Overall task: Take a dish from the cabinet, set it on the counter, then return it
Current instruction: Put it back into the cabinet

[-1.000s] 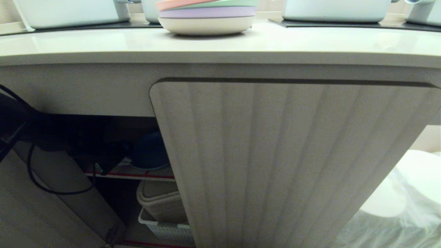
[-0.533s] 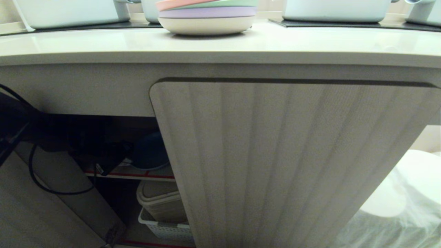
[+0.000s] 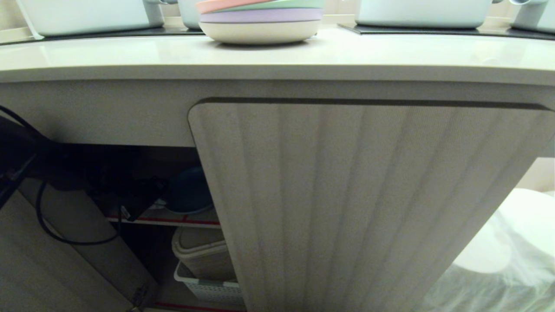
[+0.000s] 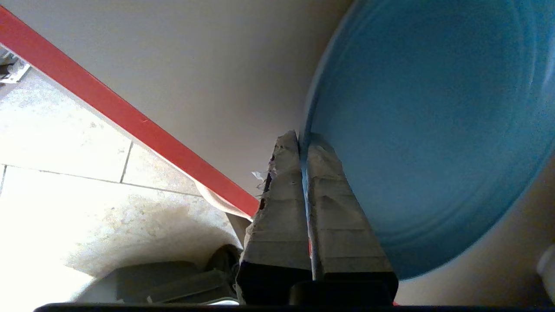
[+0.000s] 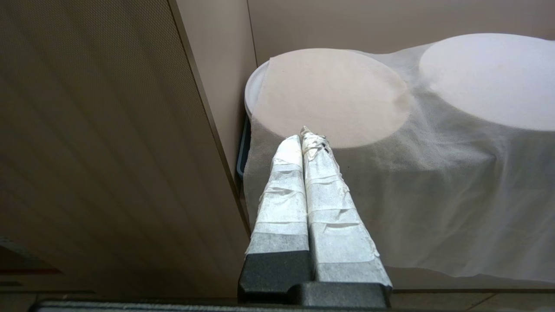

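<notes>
The round, shallow light-blue plastic dish (image 4: 425, 130) fills the upper right of the left wrist view, resting on the pale inner shelf of the cabinet — the shelf's red front edge (image 4: 121, 112) runs diagonally across the left half of that frame. The left gripper (image 4: 302, 138) rises from the bottom centre, its two tape-wrapped fingers (image 4: 277, 208) clenched on the dish's raised rim: one finger lies over the inside of the plate, the other outside it, and the thin blue edge shows in the narrow slit between them.

In the head view the dish is a dark blue shape (image 3: 188, 190) in the lower left, inside the open compartment of the low beige ribbed cabinet (image 3: 355, 199), on the red-edged shelf, just beside the closed door's left edge. The black left arm reaches in from the left edge toward it.

Along the top of that frame runs the smooth cream counter (image 3: 130, 54), carrying a stack of pastel plates (image 3: 260, 19).

The right gripper (image 5: 303, 135) hangs apart beside the closed ribbed door — fingers pressed together on nothing — above white gauze-covered round shapes (image 5: 347, 95).
</notes>
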